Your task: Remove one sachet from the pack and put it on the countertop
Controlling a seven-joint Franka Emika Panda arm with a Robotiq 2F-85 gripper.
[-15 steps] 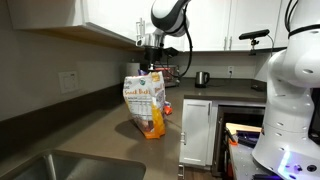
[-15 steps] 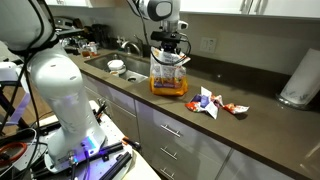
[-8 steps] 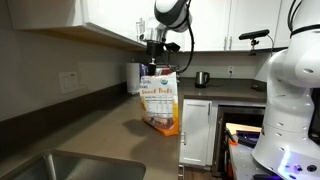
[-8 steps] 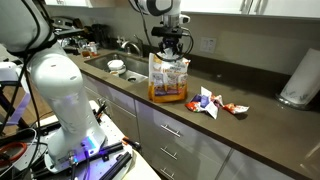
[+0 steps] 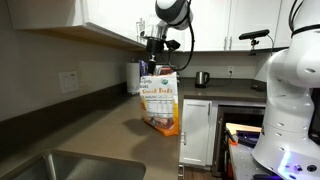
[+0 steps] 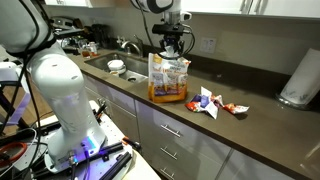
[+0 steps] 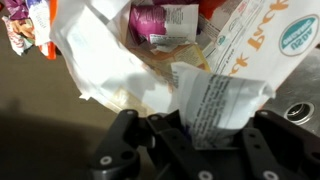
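Observation:
The pack [image 5: 160, 101] stands upright on the grey-brown countertop [image 5: 110, 130], white front with orange lettering and an orange base; it also shows in an exterior view [image 6: 168, 78]. My gripper [image 5: 155, 60] hangs right over the pack's open top [image 6: 172, 50]. In the wrist view the gripper [image 7: 205, 138] is shut on a white printed sachet [image 7: 218, 100] just above the pack's mouth [image 7: 110, 60]. More sachets [image 7: 160, 22] lie inside the pack.
Loose sachets [image 6: 208, 102] lie on the countertop beside the pack. A white paper-towel roll [image 6: 298, 78] stands at the far end. A steel sink [image 6: 120, 66] holds dishes. A kettle [image 5: 202, 78] sits on the far counter.
The pack has shifted sideways along the countertop and stands straighter under the gripper. The gripper has risen a little and stays over the pack's top; little differs in the last half second.

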